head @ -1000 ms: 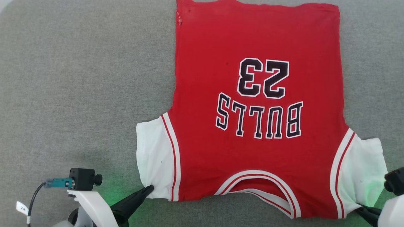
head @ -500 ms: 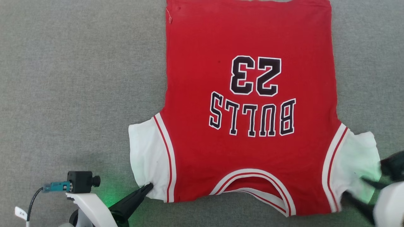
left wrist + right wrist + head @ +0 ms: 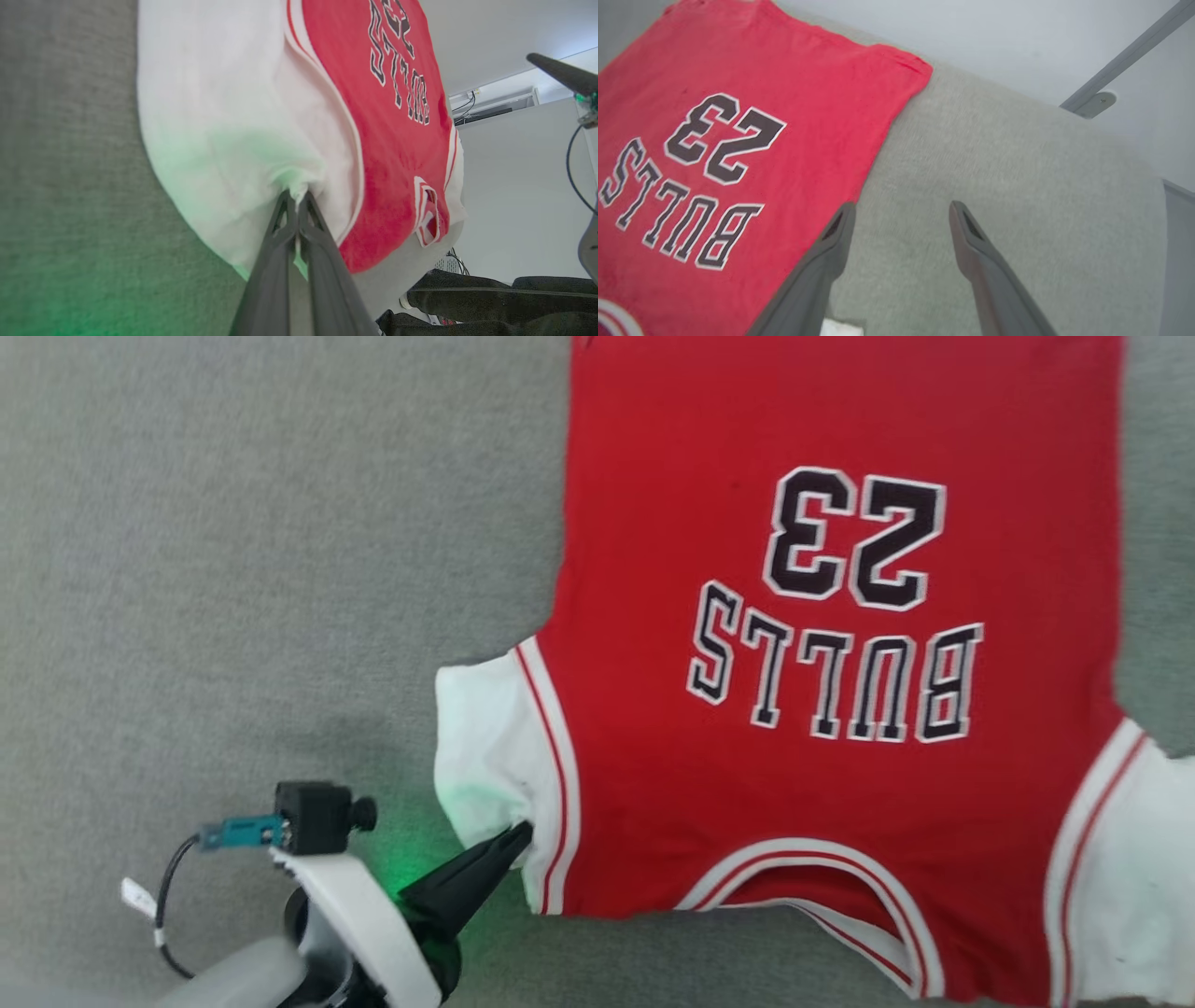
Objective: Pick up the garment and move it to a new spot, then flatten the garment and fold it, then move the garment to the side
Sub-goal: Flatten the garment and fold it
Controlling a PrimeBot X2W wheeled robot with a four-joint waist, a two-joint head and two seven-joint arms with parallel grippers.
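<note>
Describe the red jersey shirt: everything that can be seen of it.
The garment is a red jersey-style T-shirt of soft, knit-looking fabric, with white short sleeves, white-and-red striped trim at the armholes and the neckline, and black, white-outlined BULLS 23 lettering. It lies spread flat, print up, on the grey fabric surface, neckline toward the robot. The left gripper is shut on the near edge of the left-side sleeve, puckering it. The right gripper stands open and grips none of it.

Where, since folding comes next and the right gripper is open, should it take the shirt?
Probably the right corner of the far hem, coming down from above. The shirt lies flat, collar nearest; that corner lies free, with the left gripper shut on the left sleeve.
</note>
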